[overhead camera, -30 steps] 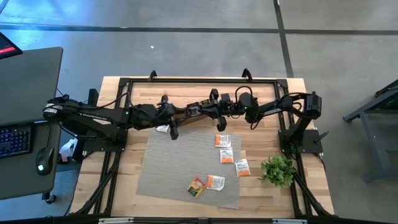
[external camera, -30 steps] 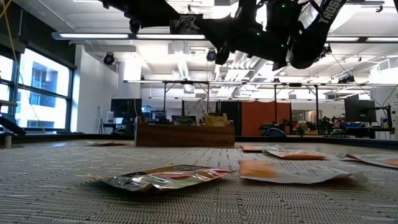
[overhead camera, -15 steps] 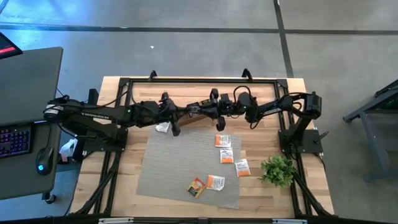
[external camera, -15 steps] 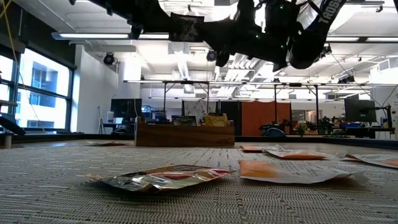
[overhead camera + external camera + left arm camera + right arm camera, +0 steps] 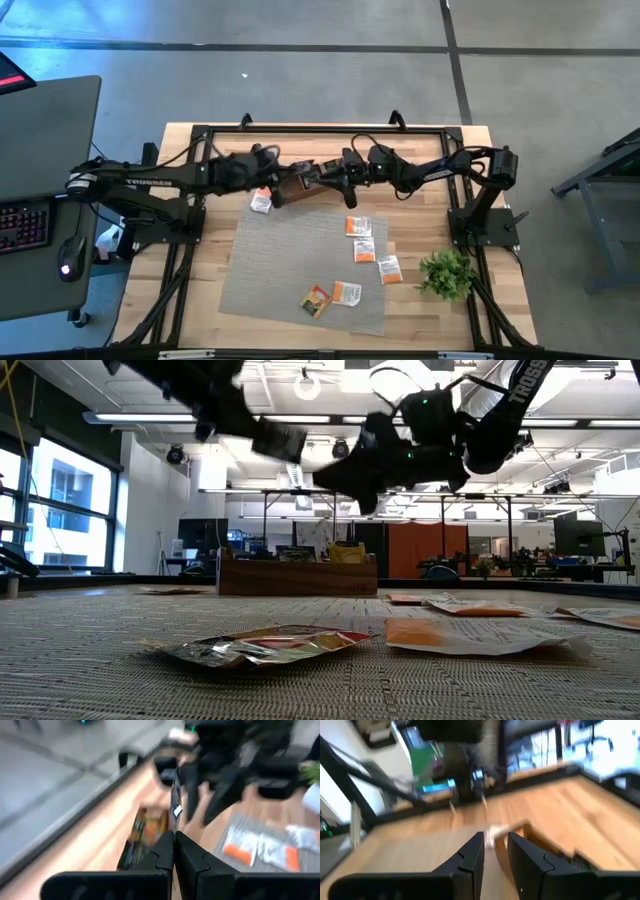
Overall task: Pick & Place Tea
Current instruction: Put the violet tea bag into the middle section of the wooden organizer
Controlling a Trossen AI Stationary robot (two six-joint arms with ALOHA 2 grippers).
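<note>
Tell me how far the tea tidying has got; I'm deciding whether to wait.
Done: a few sachets already sit in the brown wooden box. In hand: the left gripper has its fingers shut on a thin dark tea sachet over that box, with the open right gripper close by. Left: five flat sachets on the grey woven mat and one white sachet beside it.

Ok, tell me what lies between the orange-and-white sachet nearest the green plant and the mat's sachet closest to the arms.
One more flat orange-and-white sachet on the grey woven mat; the high view shows it.
</note>
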